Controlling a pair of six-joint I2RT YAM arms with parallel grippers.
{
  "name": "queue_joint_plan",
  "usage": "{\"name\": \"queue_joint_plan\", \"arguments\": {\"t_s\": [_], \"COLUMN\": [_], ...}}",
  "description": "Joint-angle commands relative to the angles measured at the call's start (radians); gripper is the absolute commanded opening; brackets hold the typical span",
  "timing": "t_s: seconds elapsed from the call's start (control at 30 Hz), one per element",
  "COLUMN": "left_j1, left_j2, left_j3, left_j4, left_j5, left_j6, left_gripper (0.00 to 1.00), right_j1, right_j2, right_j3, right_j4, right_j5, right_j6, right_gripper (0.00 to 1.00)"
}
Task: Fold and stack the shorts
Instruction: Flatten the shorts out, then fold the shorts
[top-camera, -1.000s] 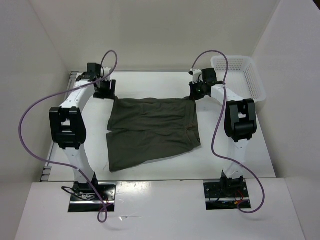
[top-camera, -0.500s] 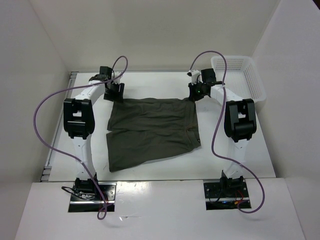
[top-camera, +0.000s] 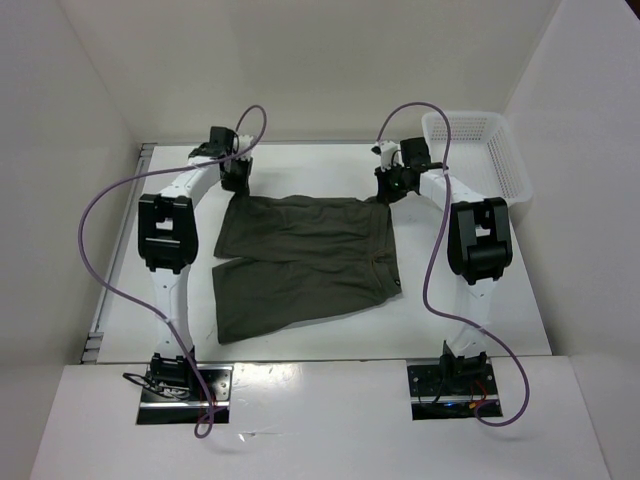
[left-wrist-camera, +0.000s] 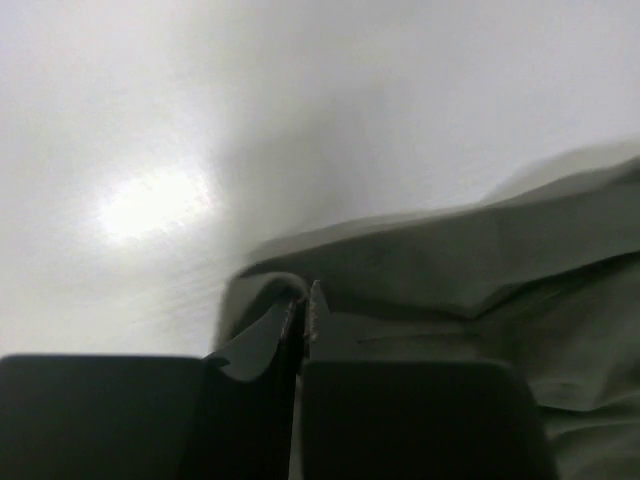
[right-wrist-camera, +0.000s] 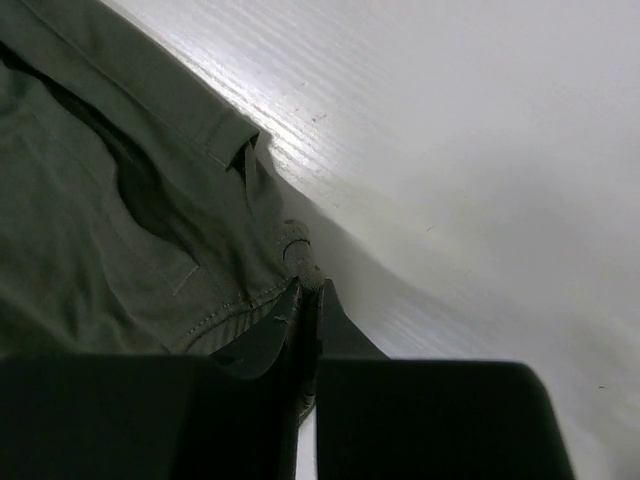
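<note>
— What colour are the shorts (top-camera: 300, 255)?
— Dark olive-green all over, one plain shade. The stitching matches the cloth.
— And the table (top-camera: 480, 320) under them?
— White, with a faint fine grain in the wrist views.
— The basket (top-camera: 478, 150) at the far right?
— White, its walls an open lattice of small squares.
— The arms?
— The left arm (top-camera: 165, 232) and the right arm (top-camera: 480, 240) both have white links and black joints. The left gripper (left-wrist-camera: 305, 305) and the right gripper (right-wrist-camera: 307, 295) are black. A purple cable (top-camera: 424, 280) loops along each arm.
</note>
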Motion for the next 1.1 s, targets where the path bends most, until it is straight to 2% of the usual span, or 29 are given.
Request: {"name": "queue_joint_plan", "arguments": {"t_s": [0.0,0.07,0.17,0.27,0.3,0.37,0.4,0.53,0.67,0.8,1.07], "left_j1": [0.033,0.058,0.078,0.078,0.078,0.078,0.069,0.046,0.036,0.036,0.036], "left_j2": [-0.069,-0.100,-0.207,-0.401,-0.444,-0.570,-0.612,-0.811,-0.908,-0.939,-0.971], "left_j3": [0.158,0.252,0.240,0.033,-0.121,-0.284,-0.429,-0.701,-0.840,-0.863,-0.672], "left_j4": [0.050,0.018,-0.031,-0.091,-0.100,-0.111,-0.111,-0.122,-0.159,-0.159,-0.226], "left_j5": [0.017,0.029,0.042,0.051,0.051,0.031,0.016,-0.010,-0.001,-0.012,-0.027], "left_j6": [0.003,0.003,0.003,0.003,0.003,0.003,0.003,0.003,0.003,0.003,0.003], "left_gripper": [0.00,0.00,0.00,0.00,0.00,0.00,0.00,0.00,0.00,0.00,0.00], "right_j1": [0.015,0.015,0.015,0.015,0.015,0.015,0.015,0.056,0.106,0.116,0.116], "right_j2": [-0.044,-0.056,-0.111,-0.195,-0.217,-0.295,-0.323,-0.490,-0.590,-0.624,-0.726], "right_j3": [0.100,0.144,0.194,0.160,0.137,0.046,0.005,-0.278,-0.455,-0.503,-0.443], "right_j4": [-0.004,-0.041,-0.116,-0.171,-0.187,-0.218,-0.242,-0.274,-0.261,-0.251,-0.359], "right_j5": [0.010,0.011,-0.029,-0.061,-0.062,-0.062,-0.062,-0.011,0.037,0.027,0.038], "right_j6": [-0.022,-0.037,-0.097,-0.154,-0.178,-0.252,-0.282,-0.455,-0.491,-0.481,-0.539], "right_gripper": [0.00,0.00,0.00,0.00,0.00,0.00,0.00,0.00,0.00,0.00,0.00]}}
